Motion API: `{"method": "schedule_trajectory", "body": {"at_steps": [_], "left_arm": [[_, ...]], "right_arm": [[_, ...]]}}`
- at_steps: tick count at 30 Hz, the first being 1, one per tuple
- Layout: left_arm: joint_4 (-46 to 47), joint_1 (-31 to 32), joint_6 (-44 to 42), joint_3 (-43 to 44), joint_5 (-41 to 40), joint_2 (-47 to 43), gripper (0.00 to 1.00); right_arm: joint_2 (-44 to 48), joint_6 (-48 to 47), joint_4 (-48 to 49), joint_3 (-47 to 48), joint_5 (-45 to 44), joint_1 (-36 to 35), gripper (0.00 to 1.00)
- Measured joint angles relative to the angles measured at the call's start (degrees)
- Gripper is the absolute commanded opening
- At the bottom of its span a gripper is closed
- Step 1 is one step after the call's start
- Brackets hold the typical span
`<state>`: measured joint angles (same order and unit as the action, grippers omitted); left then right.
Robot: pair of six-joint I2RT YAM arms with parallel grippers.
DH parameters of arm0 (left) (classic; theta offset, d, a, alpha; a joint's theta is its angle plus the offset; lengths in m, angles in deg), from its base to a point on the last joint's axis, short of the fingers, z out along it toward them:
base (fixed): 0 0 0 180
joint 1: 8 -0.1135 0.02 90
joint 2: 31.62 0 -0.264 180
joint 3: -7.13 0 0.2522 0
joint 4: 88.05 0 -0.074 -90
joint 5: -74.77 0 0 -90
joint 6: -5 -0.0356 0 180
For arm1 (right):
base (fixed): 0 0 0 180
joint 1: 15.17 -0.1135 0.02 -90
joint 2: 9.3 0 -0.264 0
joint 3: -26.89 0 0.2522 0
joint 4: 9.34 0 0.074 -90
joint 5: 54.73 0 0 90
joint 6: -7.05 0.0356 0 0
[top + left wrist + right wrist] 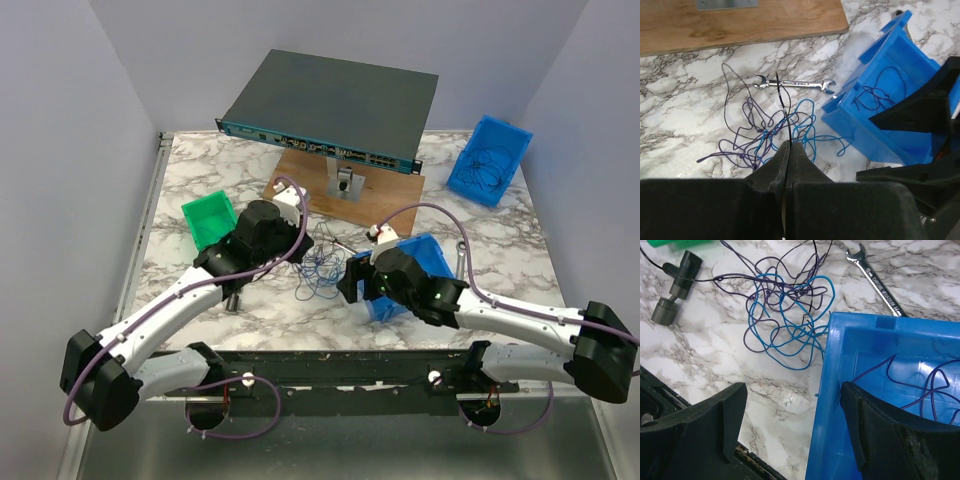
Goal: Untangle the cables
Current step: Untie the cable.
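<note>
Pinched shut at the left gripper [786, 150] on 1 black strand of the cables [775, 125], that strand running up from between the pressed-together fingers toward 12 o'clock in the left wrist view. Otherwise lying loose near the middle of the marble table [200, 170] as a small knot of blue, purple and black loops. Beside the knot: a wrench [794, 84] at 1 o'clock, a blue bin [890, 55] at 3 o'clock with 1 purple strand inside, a green bin [208, 220] at 10 o'clock, a black cylinder [675, 287] at 8 o'clock. Spread wide at the right gripper [792, 390], gripping nothing, with the blue bin's near wall between the 2 fingers.
</note>
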<state>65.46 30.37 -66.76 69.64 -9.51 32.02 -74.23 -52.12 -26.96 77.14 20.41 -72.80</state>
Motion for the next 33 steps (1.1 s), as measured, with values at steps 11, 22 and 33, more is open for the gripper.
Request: {"method": "schedule_trajectory", "body": {"at_steps": [11,22,33], "left_arm": [[-5.57,0.00,0.57,1.31,2.12,-9.16,0.00],[-8.46,0.00,-0.22,4.15,2.38,-9.42,0.00],[-14.43,0.00,-1.53,8.94,-3.80,-11.67,0.00]], "right_arm": [[-4.52,-2.12,2.03,2.51,7.15,-0.02,0.89],[-4.85,-2.23,-1.18,5.42,-1.44,-0.02,0.90],[-8.35,0.83,-12.11,8.70,-10.03,-0.02,0.64]]}}
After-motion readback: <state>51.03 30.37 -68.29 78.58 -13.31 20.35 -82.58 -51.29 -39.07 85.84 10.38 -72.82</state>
